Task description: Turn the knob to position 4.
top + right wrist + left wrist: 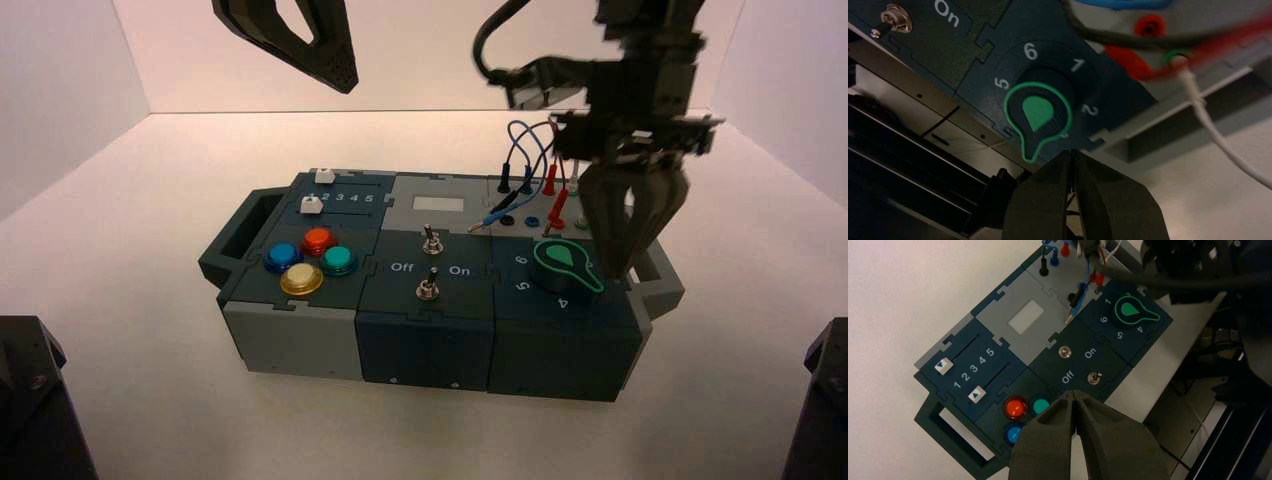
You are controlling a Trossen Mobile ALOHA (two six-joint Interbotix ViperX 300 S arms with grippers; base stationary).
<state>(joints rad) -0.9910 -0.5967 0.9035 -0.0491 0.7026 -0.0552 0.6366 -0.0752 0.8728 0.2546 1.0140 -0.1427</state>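
Note:
The dark green knob point(562, 262) with a bright green outline sits at the box's front right corner, and shows in the right wrist view point(1038, 116) and the left wrist view point(1133, 310). Its pointed tip aims toward the box's right edge, just past the printed 4 point(563, 302) point(1139, 330) on the side away from the 5. The 4 is hidden in the right wrist view. My right gripper point(615, 268) point(1071, 151) is shut and empty, its tips just beside the knob's tip. My left gripper point(340, 72) point(1075, 392) is shut and empty, raised high over the box's front left.
Two metal toggle switches point(430, 265) stand between Off and On mid-box. Coloured push buttons point(308, 260) and two white sliders point(315, 192) are on the left. Red, blue and black plugged wires point(540, 175) rise behind the knob, close to my right gripper. A grey handle point(662, 280) juts from the right end.

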